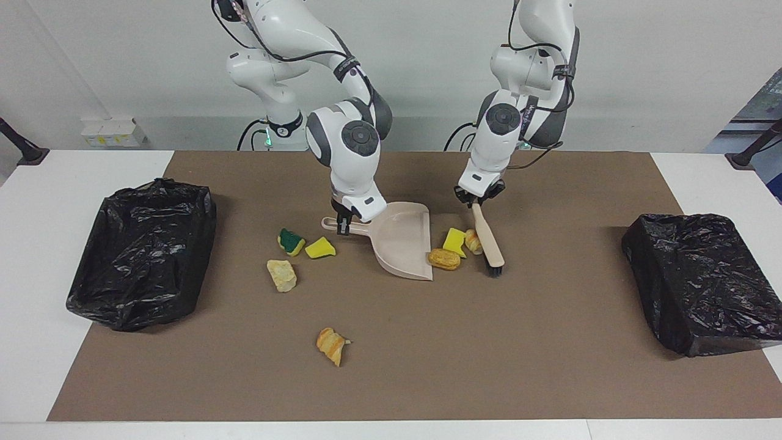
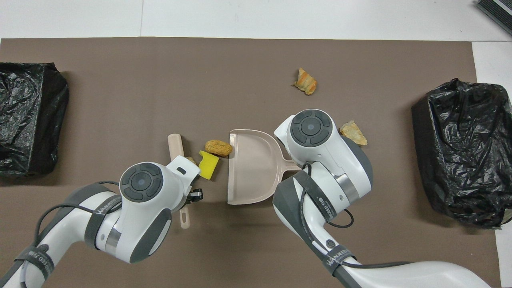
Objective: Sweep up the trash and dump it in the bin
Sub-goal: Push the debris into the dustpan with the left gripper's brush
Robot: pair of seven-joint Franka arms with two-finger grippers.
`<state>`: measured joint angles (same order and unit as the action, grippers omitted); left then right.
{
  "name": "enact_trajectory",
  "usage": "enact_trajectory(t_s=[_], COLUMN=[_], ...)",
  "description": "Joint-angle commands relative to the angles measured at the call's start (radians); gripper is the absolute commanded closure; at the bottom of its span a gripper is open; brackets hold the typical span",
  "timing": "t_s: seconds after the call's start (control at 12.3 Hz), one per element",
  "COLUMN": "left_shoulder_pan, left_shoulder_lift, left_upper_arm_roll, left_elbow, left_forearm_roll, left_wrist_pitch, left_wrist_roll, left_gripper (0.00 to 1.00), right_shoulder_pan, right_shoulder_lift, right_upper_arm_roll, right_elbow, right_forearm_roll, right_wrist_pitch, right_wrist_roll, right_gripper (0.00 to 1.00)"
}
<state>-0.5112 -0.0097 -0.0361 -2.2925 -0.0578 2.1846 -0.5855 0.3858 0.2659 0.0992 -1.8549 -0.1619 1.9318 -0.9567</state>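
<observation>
My left gripper (image 1: 478,198) clamps the beige black-bristled brush (image 1: 489,240) slanted downward; my right gripper (image 1: 343,223) grips the beige plastic dustpan (image 1: 400,243) by its handle.

White table (image 1: 36,201) under a brown mat (image 1: 550,342), two black-bagged bins (image 1: 143,244) (image 1: 702,281) at its ends, yellow sponge pieces (image 1: 320,248), bread lumps (image 1: 281,274), a beige dustpan (image 1: 400,241) and brush (image 1: 489,241) held mid-mat.
</observation>
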Motion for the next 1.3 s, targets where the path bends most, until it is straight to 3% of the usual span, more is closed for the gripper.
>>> enact_trajectory(t_s=[0.0,0.49,0.65,0.89,1.22], left_shoulder_pan=[-0.078,-0.259,-0.318,-0.303,-0.291], left_shoulder_lift=[0.060,0.033,0.031,-0.002,-0.078], left_upper_arm_roll=[0.009,-0.001,-0.001,0.012,0.018], left_elbow=[0.074,0.074,0.115,0.182,0.185], left_forearm_roll=[-0.037,-0.066,-0.106,-0.106,-0.108], left_wrist_pitch=[0.030,0.017,-0.018,-0.161,-0.290], left_wrist_roll=[0.026,0.012,-0.016,-0.022,-0.031], left_gripper=[1.00,1.00,1.00,1.00,1.00], right_shoulder_pan=[-0.007,-0.021,-0.038,-0.044,-0.088], right_shoulder_lift=[-0.030,-0.028,-0.028,-0.024,-0.011], right_upper_arm_roll=[0.008,0.008,0.008,0.008,0.008], right_elbow=[-0.033,-0.033,-0.040,-0.036,-0.036], right_forearm_roll=[0.021,0.021,0.021,0.021,0.077], right_wrist_pitch=[0.022,0.013,0.013,0.025,0.102], right_wrist_roll=[0.013,-0.002,-0.045,-0.056,-0.196], right_gripper=[1.00,1.00,1.00,1.00,1.00])
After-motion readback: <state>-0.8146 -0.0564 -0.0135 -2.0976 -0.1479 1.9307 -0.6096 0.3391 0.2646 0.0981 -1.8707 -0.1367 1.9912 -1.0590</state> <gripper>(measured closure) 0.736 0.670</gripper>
